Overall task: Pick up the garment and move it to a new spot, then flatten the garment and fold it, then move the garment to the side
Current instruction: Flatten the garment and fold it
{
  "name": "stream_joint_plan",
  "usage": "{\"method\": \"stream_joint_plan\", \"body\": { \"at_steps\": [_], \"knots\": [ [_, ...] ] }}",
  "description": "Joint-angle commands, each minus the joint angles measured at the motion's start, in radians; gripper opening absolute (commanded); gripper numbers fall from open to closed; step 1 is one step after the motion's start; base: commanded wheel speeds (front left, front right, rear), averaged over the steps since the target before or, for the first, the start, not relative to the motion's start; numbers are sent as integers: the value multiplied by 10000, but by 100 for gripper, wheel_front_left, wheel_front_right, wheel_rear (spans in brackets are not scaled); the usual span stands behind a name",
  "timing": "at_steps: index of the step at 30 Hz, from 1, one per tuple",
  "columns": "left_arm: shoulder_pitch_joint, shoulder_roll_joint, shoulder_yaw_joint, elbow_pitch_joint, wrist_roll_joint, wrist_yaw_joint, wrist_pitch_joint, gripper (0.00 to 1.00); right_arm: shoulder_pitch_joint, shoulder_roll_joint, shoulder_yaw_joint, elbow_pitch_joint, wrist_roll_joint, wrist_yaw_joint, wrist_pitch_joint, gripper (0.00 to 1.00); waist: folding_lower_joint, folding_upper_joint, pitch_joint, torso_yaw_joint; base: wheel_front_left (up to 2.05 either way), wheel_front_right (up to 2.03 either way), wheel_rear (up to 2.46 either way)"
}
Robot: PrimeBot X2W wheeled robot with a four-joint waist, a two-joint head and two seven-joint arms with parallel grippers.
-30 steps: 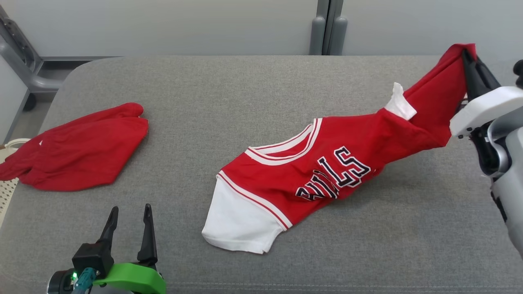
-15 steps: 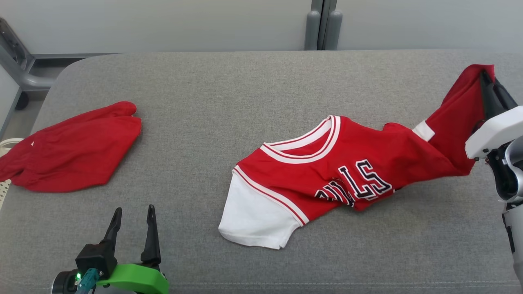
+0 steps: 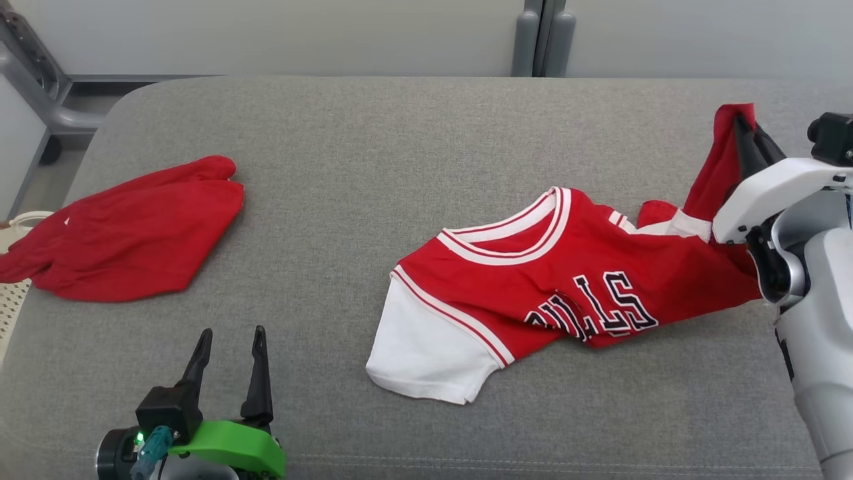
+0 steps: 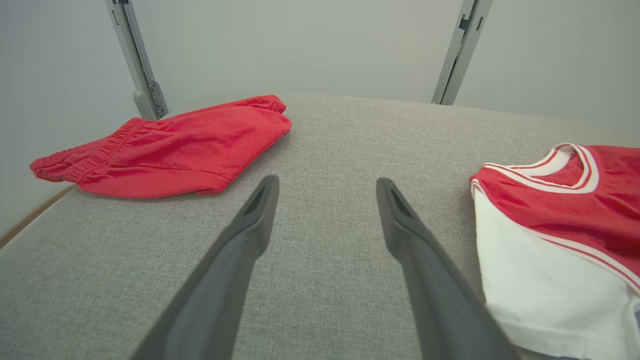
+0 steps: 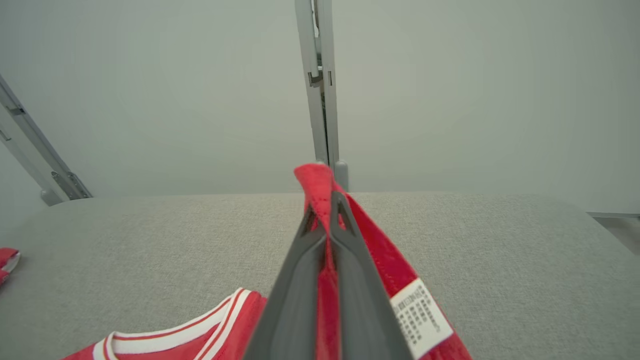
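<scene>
The garment [image 3: 566,280], a red jersey with white trim and dark letters, lies on the grey padded surface [image 3: 400,133], to the right of the middle. One end of it is lifted at the far right. There the right gripper [image 3: 741,127] is closed tightly on a fold of the red cloth. In the right wrist view the cloth passes between the two dark fingers and a small red tip stands above the fingertips. A white label [image 5: 420,310] hangs on the cloth just beside the right finger.

From the gripper the jersey runs down to the left and toward the near side. The raised part is narrow and twisted. The chest with the letters rests on the surface, wrinkled. The collar [image 3: 513,230] is turned to the far left side. The white sleeve [image 3: 426,353] is the part nearest and most to the left, flat on the surface and well apart from the right gripper.

The left gripper [image 3: 232,331] is at the near left with its fingers spread wide and nothing between them, over bare surface. The white sleeve lies to its right, not touching it. A pair of red shorts [image 3: 133,233] lies at the left edge of the surface, well apart from the jersey.
</scene>
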Motion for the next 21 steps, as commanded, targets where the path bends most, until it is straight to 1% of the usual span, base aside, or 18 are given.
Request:
{"method": "stream_joint_plan", "body": {
  "at_steps": [1, 8, 9, 10, 11, 16, 21],
  "knots": [
    [-170, 20, -28, -4, 36, -48, -26, 100, -285, -47, 35, 445, -121, 0, -258, 0, 0, 0, -8, 77, 0, 0, 0],
    [-243, 18, -259, 60, 28, -74, -26, 100, -1425, -150, 201, 3204, -819, 0, -1740, 0, 0, 0, -30, 358, 0, 0, 0],
    [-241, 18, -288, 68, 27, -76, -26, 100, -1542, -146, 206, 3543, -910, 0, -1944, 36, 0, 0, -35, 383, 0, 0, 0],
    [-238, 18, -321, 73, 25, -76, -26, 100, -1659, -134, 208, 3867, -977, 0, -2132, 91, 0, 0, -39, 407, 0, 0, 0],
    [-234, 18, -345, 84, 20, -72, -26, 100, -1785, -121, 209, 4187, -1029, 0, -2273, 100, 0, 0, -44, 425, 0, 0, 0],
    [-90, 18, -380, 46, 6, 21, -26, 100, -2151, -75, 413, 5145, -1153, 0, -2796, 100, 0, 0, -101, 351, 0, 0, 0],
    [-25, 18, -433, -30, 32, 55, -26, 100, -2173, -57, 701, 5113, -980, 0, -3071, 100, 0, 0, -141, 124, 0, 0, 0]
  ]
}}
